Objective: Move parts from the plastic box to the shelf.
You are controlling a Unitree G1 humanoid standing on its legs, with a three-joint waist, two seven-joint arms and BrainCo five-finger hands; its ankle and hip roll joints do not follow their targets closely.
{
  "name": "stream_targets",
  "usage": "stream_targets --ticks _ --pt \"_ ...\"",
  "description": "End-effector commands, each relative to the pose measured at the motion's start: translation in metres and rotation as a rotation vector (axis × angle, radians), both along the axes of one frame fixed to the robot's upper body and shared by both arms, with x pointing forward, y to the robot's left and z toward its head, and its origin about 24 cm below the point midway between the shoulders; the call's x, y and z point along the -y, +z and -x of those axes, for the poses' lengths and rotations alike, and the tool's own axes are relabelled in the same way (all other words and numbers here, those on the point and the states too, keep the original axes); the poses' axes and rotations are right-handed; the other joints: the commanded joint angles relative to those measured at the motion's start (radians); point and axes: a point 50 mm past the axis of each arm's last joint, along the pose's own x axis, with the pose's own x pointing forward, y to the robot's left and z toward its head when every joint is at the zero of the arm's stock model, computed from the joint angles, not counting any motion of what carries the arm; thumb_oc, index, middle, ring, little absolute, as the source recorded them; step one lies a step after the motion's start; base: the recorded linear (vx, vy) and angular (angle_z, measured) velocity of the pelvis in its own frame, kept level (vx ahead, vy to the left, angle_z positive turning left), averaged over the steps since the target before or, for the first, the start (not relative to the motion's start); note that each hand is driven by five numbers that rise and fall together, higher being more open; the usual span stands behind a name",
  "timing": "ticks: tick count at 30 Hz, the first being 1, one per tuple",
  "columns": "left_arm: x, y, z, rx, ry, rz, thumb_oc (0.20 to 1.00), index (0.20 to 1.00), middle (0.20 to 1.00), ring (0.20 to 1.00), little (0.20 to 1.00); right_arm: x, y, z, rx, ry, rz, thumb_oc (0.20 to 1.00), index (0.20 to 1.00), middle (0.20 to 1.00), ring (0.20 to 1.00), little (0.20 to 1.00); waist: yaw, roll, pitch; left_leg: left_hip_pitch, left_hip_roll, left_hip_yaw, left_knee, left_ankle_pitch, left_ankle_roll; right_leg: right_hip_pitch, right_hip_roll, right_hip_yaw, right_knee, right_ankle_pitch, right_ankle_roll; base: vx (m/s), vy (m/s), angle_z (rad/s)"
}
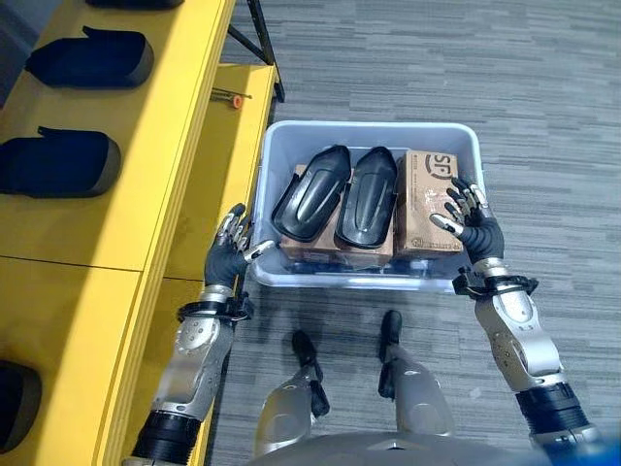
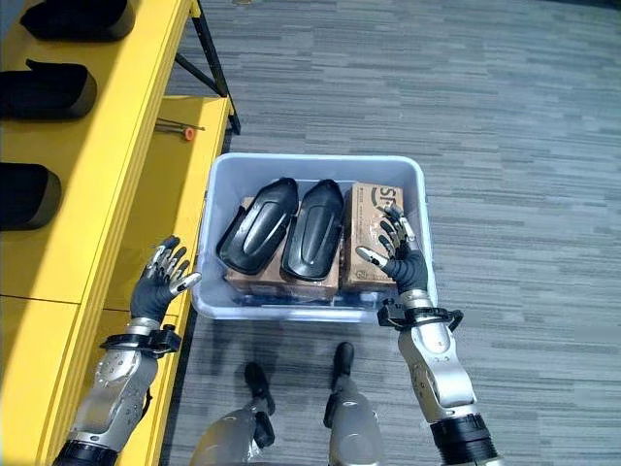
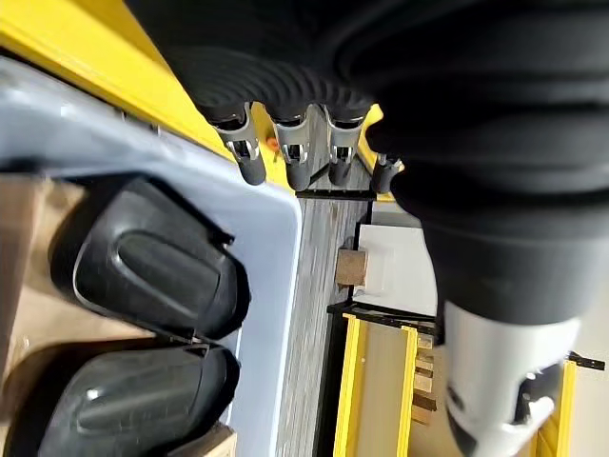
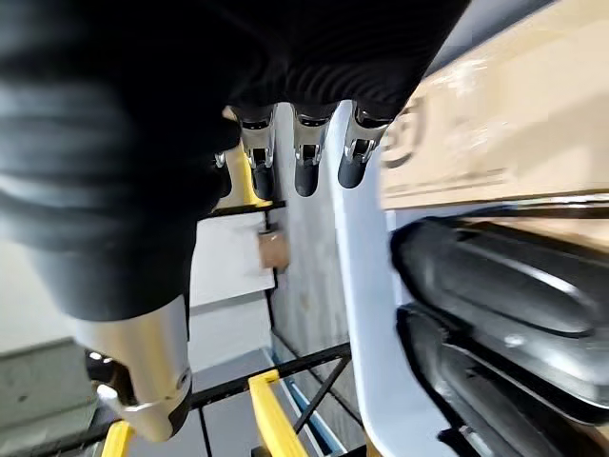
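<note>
Two black parts (image 1: 312,192) lie side by side in the plastic box (image 1: 277,146) btwn the hands, on cardboard boxes (image 1: 428,199). Left hand (image 1: 231,254) and right hand (image 1: 470,218): fingers spread, holding nothing. Several similar parts (image 1: 60,163) sit on the yellow shelf (image 1: 165,136); at least four left to move.

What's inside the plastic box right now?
In the plastic box: two black moulded parts lying side by side on cardboard boxes. Whatever lies under the cardboard is covered.
</note>
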Motion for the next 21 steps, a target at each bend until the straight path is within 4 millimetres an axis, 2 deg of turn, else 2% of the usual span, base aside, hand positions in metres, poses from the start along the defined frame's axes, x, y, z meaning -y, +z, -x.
stream_targets --ticks 1,7,12,21 --pt "-0.009 0.023 -0.001 0.113 0.052 0.002 1.0 1.0 1.0 1.0 1.0 -0.012 0.031 -0.007 0.14 0.023 -0.081 1.0 1.0 1.0 1.0 1.0 0.008 -0.03 0.02 -0.036 0.049 -0.051 0.061 0.01 -0.079 0.011 -0.075 0.054 0.055 -0.044 0.119 -0.06 -0.088 -0.07" --pt "0.004 0.032 -0.012 0.152 0.063 0.036 1.0 1.0 1.0 1.0 1.0 -0.036 0.043 -0.015 0.173 0.084 -0.117 1.0 1.0 1.0 1.0 1.0 0.004 -0.023 0.061 -0.073 0.069 -0.021 0.035 0.038 -0.096 -0.05 -0.051 0.074 0.037 -0.026 0.122 -0.04 -0.072 -0.15" --pt "0.015 0.038 -0.021 0.168 0.079 0.053 1.0 1.0 1.0 1.0 1.0 -0.066 0.055 -0.021 0.203 0.171 -0.132 1.0 1.0 1.0 1.0 1.0 0.001 -0.015 0.11 -0.1 0.082 -0.003 0.027 0.051 -0.107 -0.099 -0.037 0.092 0.046 -0.022 0.116 -0.01 -0.065 -0.18" --pt "0.02 0.042 -0.025 0.18 0.096 0.062 1.0 1.0 1.0 1.0 1.0 -0.079 0.064 -0.03 0.219 0.186 -0.12 1.0 1.0 1.0 1.0 1.0 0.006 -0.003 0.146 -0.114 0.085 0.002 0.017 0.058 -0.112 -0.125 -0.033 0.095 0.051 -0.023 0.11 0.0 -0.007 -0.04"
